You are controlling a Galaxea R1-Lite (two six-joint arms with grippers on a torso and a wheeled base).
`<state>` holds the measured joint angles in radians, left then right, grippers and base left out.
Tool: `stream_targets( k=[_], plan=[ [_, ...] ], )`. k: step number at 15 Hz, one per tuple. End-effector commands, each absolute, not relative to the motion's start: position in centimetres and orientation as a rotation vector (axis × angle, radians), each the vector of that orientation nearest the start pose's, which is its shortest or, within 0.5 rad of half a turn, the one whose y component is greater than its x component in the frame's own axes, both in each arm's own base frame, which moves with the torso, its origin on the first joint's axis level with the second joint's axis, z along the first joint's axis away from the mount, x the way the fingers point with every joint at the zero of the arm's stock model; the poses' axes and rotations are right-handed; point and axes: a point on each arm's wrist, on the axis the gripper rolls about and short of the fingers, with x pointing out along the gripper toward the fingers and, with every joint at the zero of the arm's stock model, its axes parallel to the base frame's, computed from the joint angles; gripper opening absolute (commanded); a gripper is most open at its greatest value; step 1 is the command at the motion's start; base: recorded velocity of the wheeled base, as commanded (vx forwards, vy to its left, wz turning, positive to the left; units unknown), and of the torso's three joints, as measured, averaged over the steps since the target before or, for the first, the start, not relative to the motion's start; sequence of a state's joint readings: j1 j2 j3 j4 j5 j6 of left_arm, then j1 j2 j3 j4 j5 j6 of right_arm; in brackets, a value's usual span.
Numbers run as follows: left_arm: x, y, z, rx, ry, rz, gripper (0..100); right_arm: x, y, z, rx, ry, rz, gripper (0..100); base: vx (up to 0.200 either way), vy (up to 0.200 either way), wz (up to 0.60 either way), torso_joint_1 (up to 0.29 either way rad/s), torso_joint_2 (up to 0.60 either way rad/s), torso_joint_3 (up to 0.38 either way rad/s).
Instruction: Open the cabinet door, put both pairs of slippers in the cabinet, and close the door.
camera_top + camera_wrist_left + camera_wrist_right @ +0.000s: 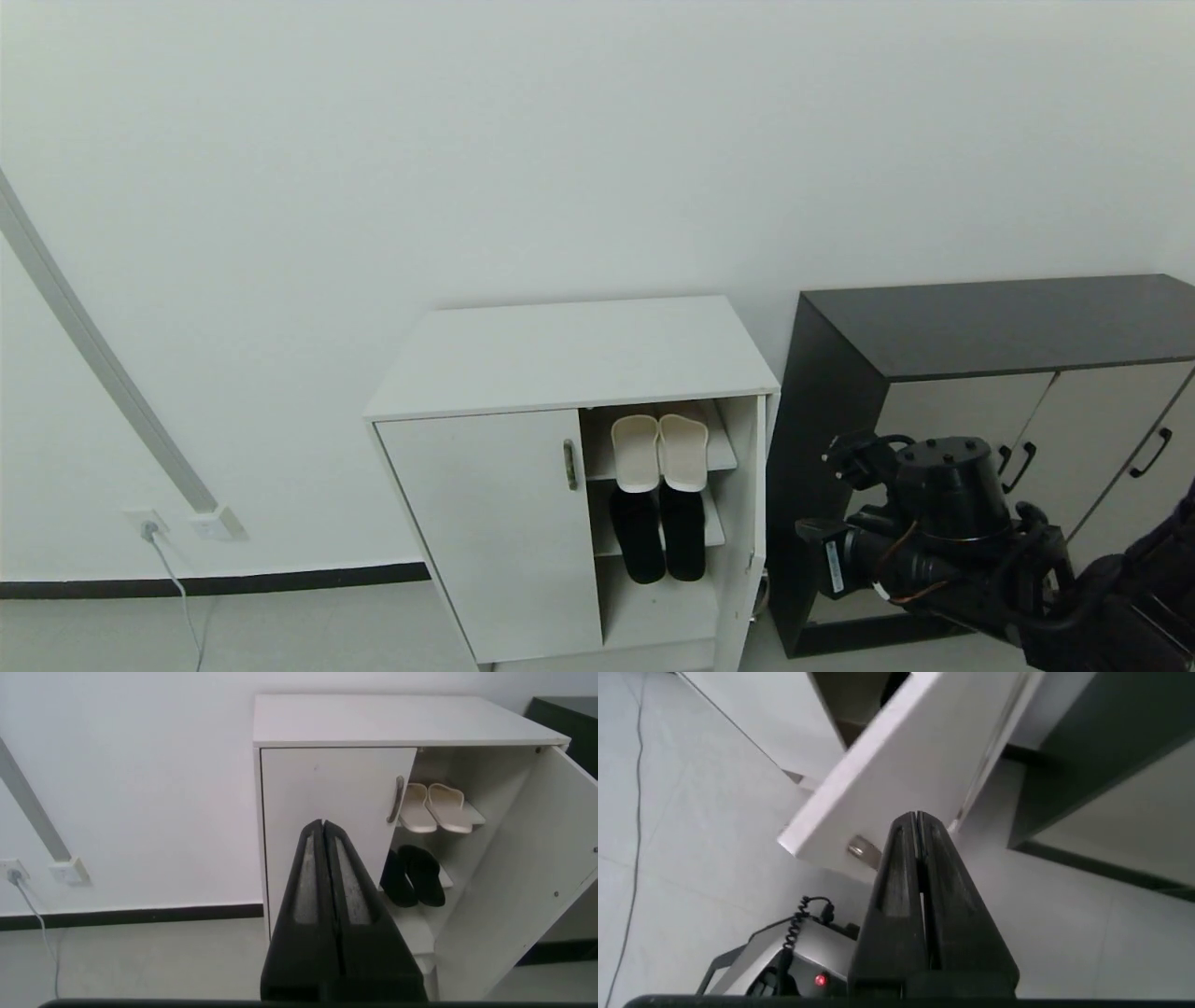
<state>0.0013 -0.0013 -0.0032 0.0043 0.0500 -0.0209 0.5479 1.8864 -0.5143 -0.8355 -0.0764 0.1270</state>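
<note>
The white cabinet (569, 350) stands against the wall with its left door (485, 523) closed and its right door (754, 523) swung open, seen edge-on. A cream pair of slippers (659, 453) lies on the upper shelf and a black pair (658, 534) on the shelf below. My right arm (934, 523) is low, to the right of the open door. My right gripper (917, 817) is shut and empty, close to the door's outer face (906, 765) near its handle (864, 847). My left gripper (323, 826) is shut and empty, back from the closed door (327, 784).
A dark cabinet (980, 327) with grey doors stands right beside the white one, just behind my right arm. A wall socket (149, 527) with a cable hangs at the lower left. Open floor lies in front of the cabinet.
</note>
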Motion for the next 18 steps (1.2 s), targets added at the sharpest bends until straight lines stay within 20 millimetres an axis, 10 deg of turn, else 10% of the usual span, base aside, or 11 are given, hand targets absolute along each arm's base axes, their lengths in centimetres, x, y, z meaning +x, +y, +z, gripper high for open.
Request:
stream_targets(
  k=[1,18],
  plan=[
    [-2.3,0.1,7.6,-0.021,0.001,0.052,0,25.9,15.5,5.6,-0.054,0.569,0.42,0,0.0,0.0,0.0,0.0,0.0,0.0],
    [-2.3,0.1,7.6,-0.021,0.001,0.051,0,31.5,20.9,4.2,-0.033,0.472,0.468,0,0.0,0.0,0.0,0.0,0.0,0.0]
  ],
)
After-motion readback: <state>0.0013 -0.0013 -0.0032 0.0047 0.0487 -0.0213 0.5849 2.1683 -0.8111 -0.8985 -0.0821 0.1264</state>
